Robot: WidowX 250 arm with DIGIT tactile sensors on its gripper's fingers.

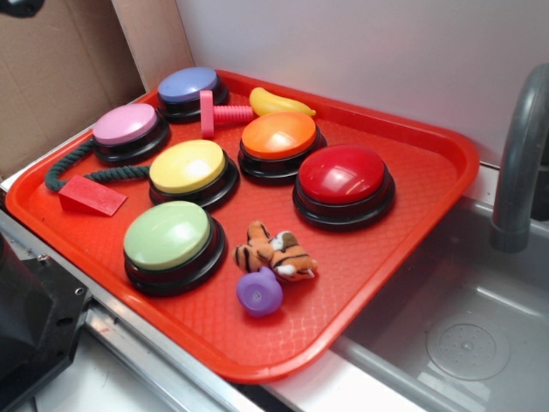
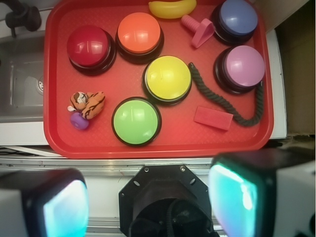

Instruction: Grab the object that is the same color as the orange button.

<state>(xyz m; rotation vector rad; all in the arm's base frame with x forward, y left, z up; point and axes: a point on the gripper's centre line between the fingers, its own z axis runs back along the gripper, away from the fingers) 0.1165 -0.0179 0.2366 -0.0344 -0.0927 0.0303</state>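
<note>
The small plush tiger (image 1: 274, 251) (image 2: 89, 102), orange with black stripes, lies on the red tray (image 1: 412, 249) between the green and red buttons, touching a purple plastic piece (image 1: 260, 292). The orange button (image 1: 279, 136) (image 2: 139, 33) stands farther back, beside the red one. In the wrist view my gripper (image 2: 148, 202) hangs high above the tray's near edge, over the black robot base. It is open, with nothing between its teal pads (image 2: 66, 210). The tiger is far from it, at the left. I cannot pick out the gripper in the exterior view.
Red (image 1: 343, 176), yellow (image 1: 187, 166), green (image 1: 167, 234), pink (image 1: 126, 124) and blue (image 1: 188, 84) dome buttons crowd the tray. A banana (image 1: 279, 104), pink bolt (image 1: 219, 112), rope (image 1: 69, 167) and red wedge (image 1: 92, 196) lie among them. A sink (image 1: 463, 326) with a faucet (image 1: 519, 163) is on the right.
</note>
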